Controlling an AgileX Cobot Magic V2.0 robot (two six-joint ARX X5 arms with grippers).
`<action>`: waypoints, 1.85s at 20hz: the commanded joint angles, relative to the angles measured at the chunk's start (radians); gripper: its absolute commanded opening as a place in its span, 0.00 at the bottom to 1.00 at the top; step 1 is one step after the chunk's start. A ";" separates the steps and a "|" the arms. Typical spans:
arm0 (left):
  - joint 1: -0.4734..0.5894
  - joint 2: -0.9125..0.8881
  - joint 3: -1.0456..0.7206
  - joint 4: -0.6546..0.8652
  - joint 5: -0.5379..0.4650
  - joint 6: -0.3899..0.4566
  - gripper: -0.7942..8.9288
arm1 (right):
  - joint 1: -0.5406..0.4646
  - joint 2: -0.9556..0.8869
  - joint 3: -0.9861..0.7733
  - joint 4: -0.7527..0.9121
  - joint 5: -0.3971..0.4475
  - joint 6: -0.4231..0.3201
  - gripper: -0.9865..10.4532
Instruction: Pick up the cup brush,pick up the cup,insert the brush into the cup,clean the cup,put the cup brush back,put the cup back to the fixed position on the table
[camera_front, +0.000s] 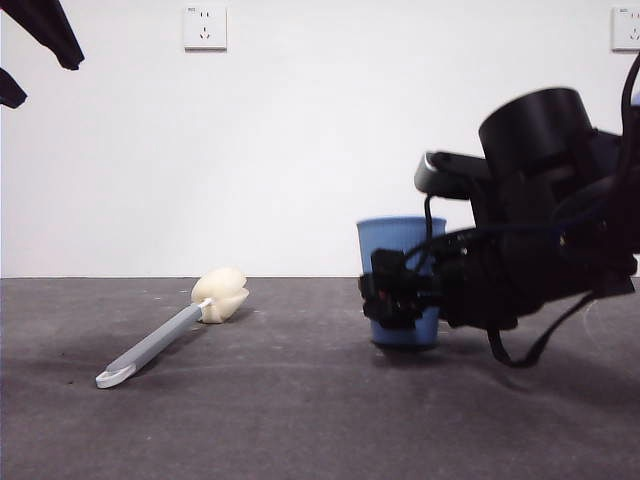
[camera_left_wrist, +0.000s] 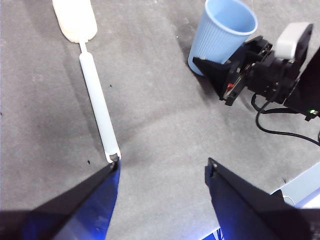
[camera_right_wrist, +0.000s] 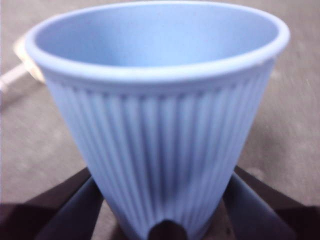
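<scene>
The cup brush (camera_front: 165, 340) lies flat on the table (camera_front: 300, 420) at the left, its cream sponge head (camera_front: 220, 294) farther back and its looped end nearer. In the left wrist view the cup brush (camera_left_wrist: 95, 95) lies below my open, empty left gripper (camera_left_wrist: 162, 170), which hangs high at the top left of the front view (camera_front: 40, 45). The light blue cup (camera_front: 402, 250) is held upright just above the table at the right. My right gripper (camera_front: 388, 298) is low at the cup's base, jaws closed on the cup (camera_right_wrist: 160, 130). It also shows in the left wrist view (camera_left_wrist: 225, 75).
The right arm's dark bulk (camera_front: 540, 230) and its cable fill the right side of the front view. A white wall with sockets (camera_front: 205, 27) stands behind the table. A pale edge (camera_left_wrist: 300, 192) shows beside the table in the left wrist view.
</scene>
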 joint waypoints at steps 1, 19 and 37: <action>-0.002 -0.002 -0.002 0.000 -0.002 0.011 0.38 | -0.005 0.019 0.000 -0.006 -0.003 0.004 0.07; -0.002 -0.002 -0.002 -0.037 -0.030 0.010 0.38 | 0.024 -0.075 0.000 -0.298 -0.028 0.066 0.45; -0.001 -0.002 -0.002 -0.037 -0.027 0.093 0.38 | 0.054 -1.199 0.045 -1.427 -0.029 0.089 0.44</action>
